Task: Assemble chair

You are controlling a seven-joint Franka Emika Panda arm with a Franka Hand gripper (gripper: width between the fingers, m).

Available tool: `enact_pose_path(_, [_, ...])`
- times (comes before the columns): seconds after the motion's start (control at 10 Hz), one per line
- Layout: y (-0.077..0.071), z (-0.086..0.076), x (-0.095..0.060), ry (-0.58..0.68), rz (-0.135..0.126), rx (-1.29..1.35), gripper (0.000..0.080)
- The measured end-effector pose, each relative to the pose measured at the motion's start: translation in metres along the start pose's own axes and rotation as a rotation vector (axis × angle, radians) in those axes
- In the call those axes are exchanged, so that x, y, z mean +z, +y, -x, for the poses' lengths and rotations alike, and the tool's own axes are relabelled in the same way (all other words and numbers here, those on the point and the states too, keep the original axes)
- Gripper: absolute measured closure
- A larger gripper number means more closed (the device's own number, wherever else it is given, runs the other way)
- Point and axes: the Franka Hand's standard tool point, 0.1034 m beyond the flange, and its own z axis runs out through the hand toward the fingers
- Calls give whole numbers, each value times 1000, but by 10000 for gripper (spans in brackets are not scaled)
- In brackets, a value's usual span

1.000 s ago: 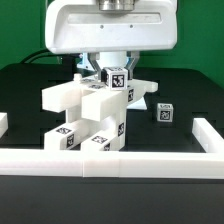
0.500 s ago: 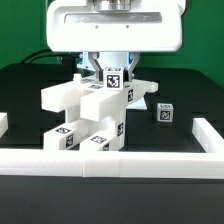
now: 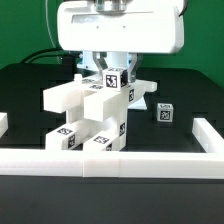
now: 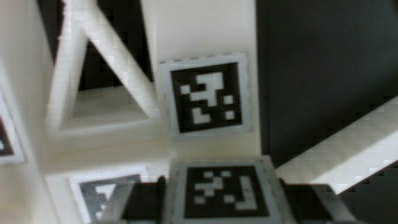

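Chair (image 3: 92, 115) lies tipped over, tagged top part gripped.

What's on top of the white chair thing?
The robot's pincer sits on top of the chair, shut on a tagged white block. The arm hides whatever lies behind it.

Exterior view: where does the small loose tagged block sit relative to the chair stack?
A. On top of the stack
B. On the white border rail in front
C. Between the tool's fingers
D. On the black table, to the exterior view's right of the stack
D: the small loose tagged block rests alone on the black table, clear of the chair stack.
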Motion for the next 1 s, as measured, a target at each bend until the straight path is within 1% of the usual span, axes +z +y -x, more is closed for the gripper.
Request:
enact_pose_path(0.1, [0,0,0,0,0,-3,512])
enact_pose_path(0.2, [0,0,0,0,0,-9,282])
enact_pose_path(0.3, [0,0,0,0,2,-69,282])
enact_pose_path(0.4, [-1,1,0,0,2,-92,174])
enact_pose_path(0.6, [-5,4,1,-2,0,-249,152])
enact_pose_path(0.8, [-7,3,0,6,-2,-466,151])
enact_pose_path(1.0, [-6,2,0,6,0,-619,151])
